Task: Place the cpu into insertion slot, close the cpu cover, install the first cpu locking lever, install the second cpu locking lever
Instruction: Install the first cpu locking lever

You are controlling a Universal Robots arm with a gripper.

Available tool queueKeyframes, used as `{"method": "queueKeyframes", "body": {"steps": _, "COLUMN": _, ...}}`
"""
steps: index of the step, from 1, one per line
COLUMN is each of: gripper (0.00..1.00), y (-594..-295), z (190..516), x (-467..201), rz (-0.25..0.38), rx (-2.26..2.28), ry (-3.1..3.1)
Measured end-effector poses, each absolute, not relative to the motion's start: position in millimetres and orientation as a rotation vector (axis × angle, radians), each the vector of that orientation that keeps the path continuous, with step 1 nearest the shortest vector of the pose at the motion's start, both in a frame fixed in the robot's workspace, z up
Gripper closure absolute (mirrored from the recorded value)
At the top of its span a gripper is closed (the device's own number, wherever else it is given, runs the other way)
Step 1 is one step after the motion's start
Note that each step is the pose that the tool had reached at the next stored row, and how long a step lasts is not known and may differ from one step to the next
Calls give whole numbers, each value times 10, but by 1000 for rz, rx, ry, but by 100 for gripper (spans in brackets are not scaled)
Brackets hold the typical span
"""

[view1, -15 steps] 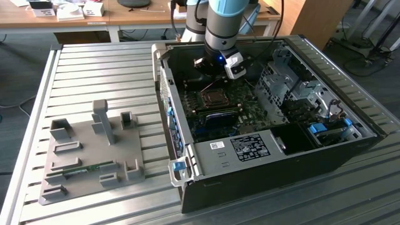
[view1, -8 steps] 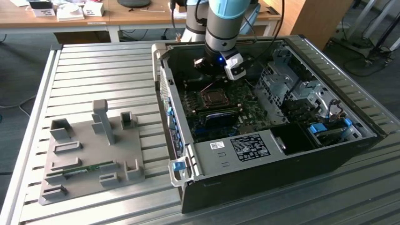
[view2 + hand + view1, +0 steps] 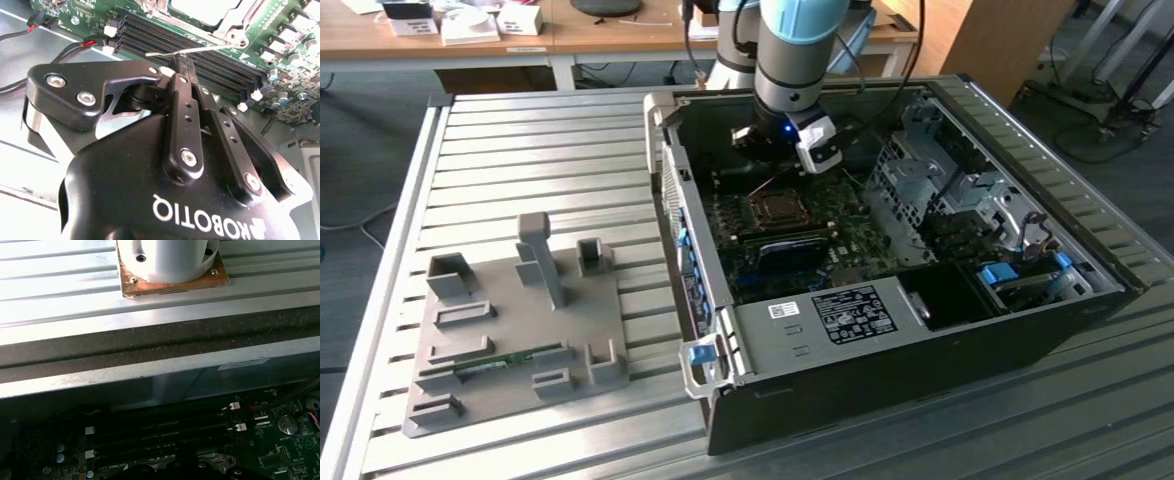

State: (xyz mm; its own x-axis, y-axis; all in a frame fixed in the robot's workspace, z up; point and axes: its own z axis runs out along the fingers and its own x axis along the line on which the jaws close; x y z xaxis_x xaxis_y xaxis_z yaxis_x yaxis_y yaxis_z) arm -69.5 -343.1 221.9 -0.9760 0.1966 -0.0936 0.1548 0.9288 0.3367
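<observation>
Inside the open computer case (image 3: 881, 330), my gripper (image 3: 781, 150) hangs over the motherboard just behind the CPU socket (image 3: 778, 208). In the second wrist view the cpu (image 3: 200, 7) shows its pale metal top inside the socket. The cpu cover (image 3: 235, 24) lies flat around it as a metal frame. A thin silvery locking lever (image 3: 160, 52) sticks out from the socket corner across the memory slots (image 3: 150, 37). My gripper (image 3: 184, 60) is shut, and its black fingertips sit right against this lever. Whether they pinch it or only touch it, I cannot tell.
A grey parts fixture (image 3: 507, 330) holding a memory stick lies on the slatted table at the exterior view's left. Drive cages (image 3: 947, 190) and the power supply (image 3: 854, 315) crowd the case around the board. The case wall (image 3: 150, 365) rises close beside the memory slots (image 3: 160, 432).
</observation>
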Motion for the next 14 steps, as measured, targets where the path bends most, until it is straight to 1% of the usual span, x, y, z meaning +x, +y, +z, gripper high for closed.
{"method": "queueKeyframes", "body": {"steps": 14, "gripper": 89, "y": -3427, "z": 2150, "x": -699, "rz": 517, "rx": 270, "ry": 2954}}
